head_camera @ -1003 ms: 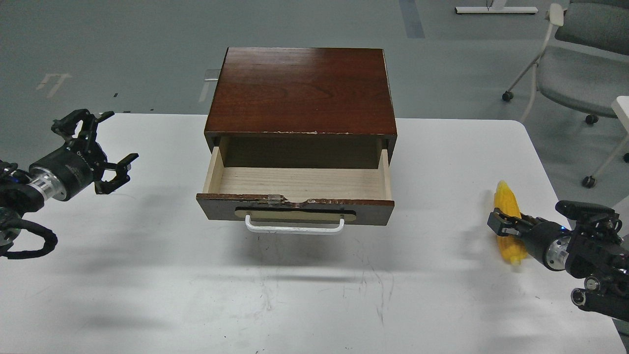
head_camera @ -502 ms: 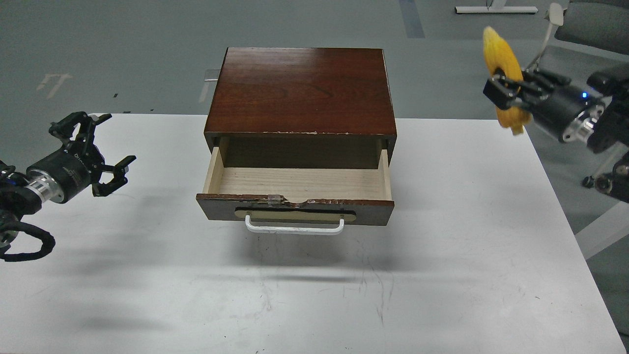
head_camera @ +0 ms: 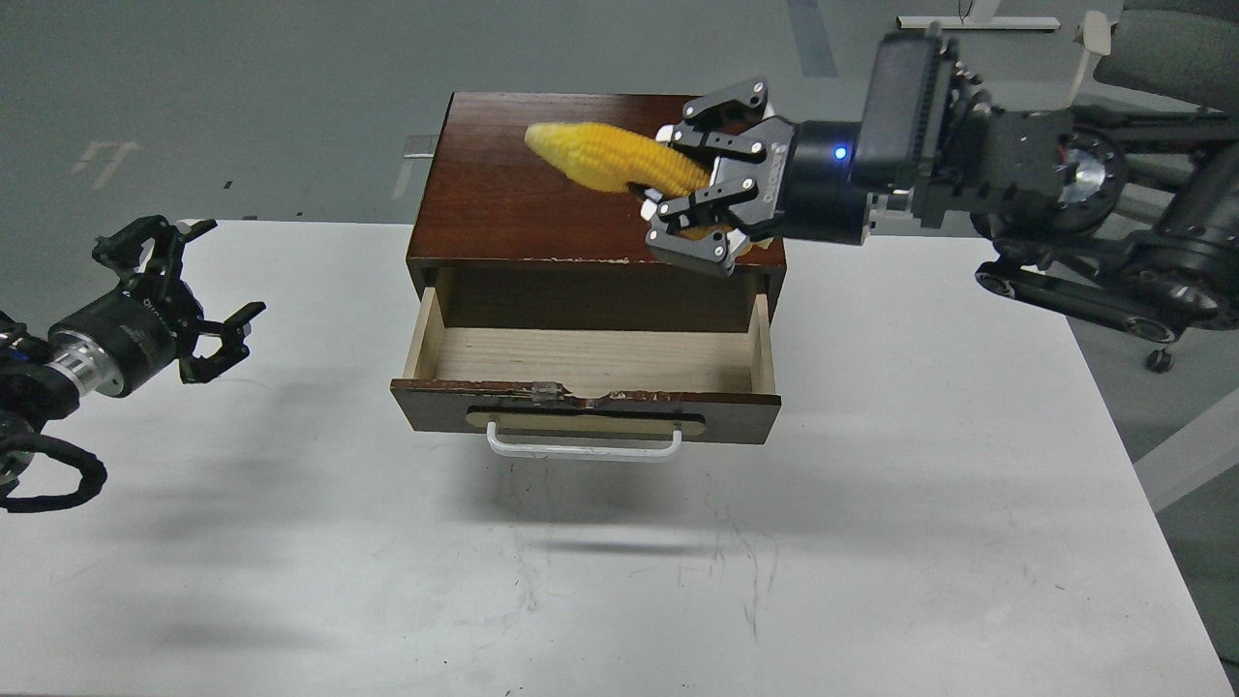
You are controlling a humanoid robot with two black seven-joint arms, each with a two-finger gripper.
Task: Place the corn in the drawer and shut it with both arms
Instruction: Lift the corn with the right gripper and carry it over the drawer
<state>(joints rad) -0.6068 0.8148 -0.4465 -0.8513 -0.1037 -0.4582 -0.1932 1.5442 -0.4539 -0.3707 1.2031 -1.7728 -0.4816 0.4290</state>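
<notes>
We see one yellow tapered corn cob (head_camera: 615, 159), one dark brown wooden drawer (head_camera: 586, 387) pulled open, and two black grippers: our right gripper (head_camera: 699, 189) pinches the kerneled cob above the cabinet top (head_camera: 542, 203); our left gripper (head_camera: 198, 295) hangs spread over the white table (head_camera: 871, 542). Grey floor lies beyond.

The cabinet (head_camera: 542, 208) top is glossy reddish-brown wood, chipped along its front edge. The drawer (head_camera: 586, 382) has pale, matt raw wood inside, a dark front with a splintered top edge, and a smooth white handle (head_camera: 584, 447). The table (head_camera: 871, 542) is matt white, scuffed at 6 o'clock of the drawer. The corn (head_camera: 610, 160) looks bumpy, waxy yellow.
</notes>
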